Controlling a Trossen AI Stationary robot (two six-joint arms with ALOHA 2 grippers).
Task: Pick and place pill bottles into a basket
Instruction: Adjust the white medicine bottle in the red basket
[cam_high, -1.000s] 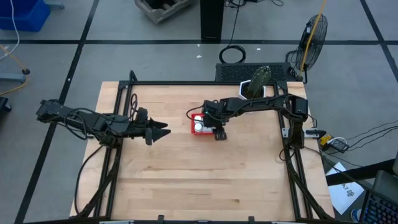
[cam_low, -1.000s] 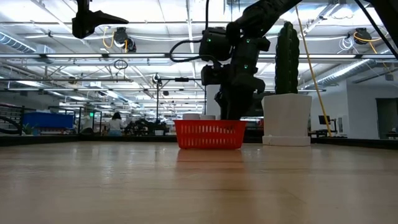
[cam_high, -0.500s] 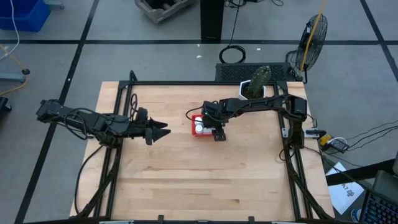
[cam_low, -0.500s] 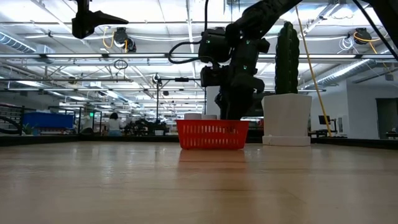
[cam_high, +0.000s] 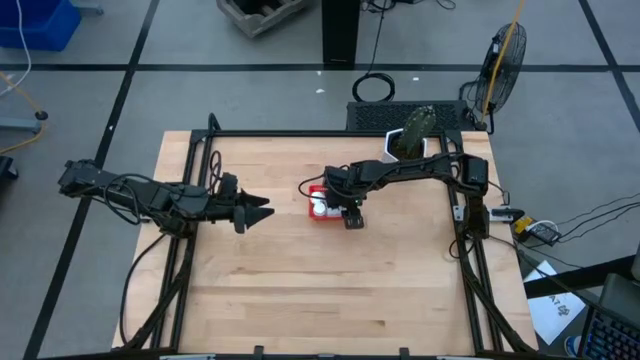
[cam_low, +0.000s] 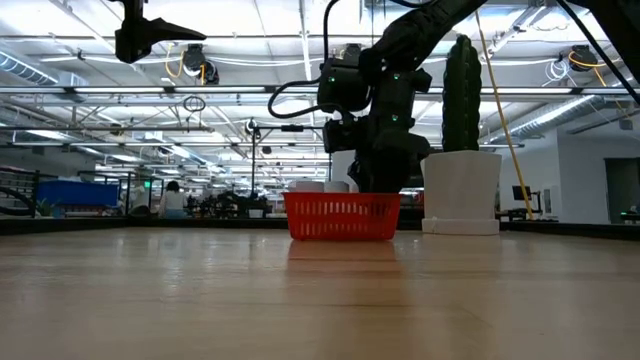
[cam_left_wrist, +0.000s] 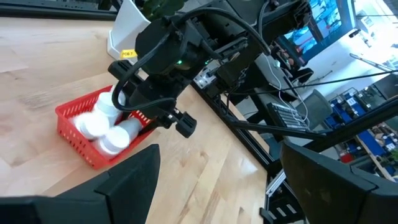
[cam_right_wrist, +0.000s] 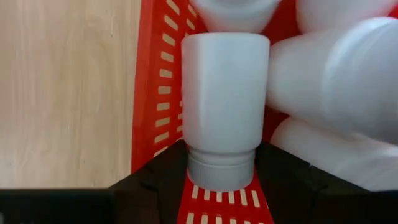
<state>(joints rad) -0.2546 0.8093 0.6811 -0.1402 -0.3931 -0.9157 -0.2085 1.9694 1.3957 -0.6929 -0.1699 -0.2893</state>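
**Bottle gripped at the neck, down inside the red basket**

Right gripper (cam_right_wrist: 222, 180) closed on one pill bottle (cam_right_wrist: 224, 93), dark fingers (cam_right_wrist: 163, 180) pressed to either side of its ribbed neck. Bottle plain white, smooth-bodied with rounded shoulders, no label visible. Lies in the basket (cam_right_wrist: 163, 87) along one slotted red wall, touching a neighbouring bottle on its other side. More white bottles (cam_right_wrist: 339, 81) packed against it, filling that side of the basket. Bare wooden table (cam_right_wrist: 62, 87) just beyond the basket wall.

Seen from above, right gripper (cam_high: 349, 208) directly over the basket (cam_high: 318, 205), with white caps showing inside it. At table height, basket (cam_low: 341, 216) low and mesh-sided, standing flat on the table; two white caps (cam_low: 320, 186) poke above its rim, the right arm's head coming down into it from above. White planter with a cactus (cam_low: 461, 190) just beside the basket, apart from it. Left wrist view: several bottles (cam_left_wrist: 109, 127) heaped inside the basket (cam_left_wrist: 78, 140), some lying on their sides.

Left gripper (cam_high: 262, 211) well away from the basket, held above the table, fingers spread wide, nothing between them.

Compared with a second ago: right gripper's fingers drawn in somewhat; basket sits slightly nearer the planter in the table-height view, and the right arm's head has turned a little above it. Left arm unchanged.
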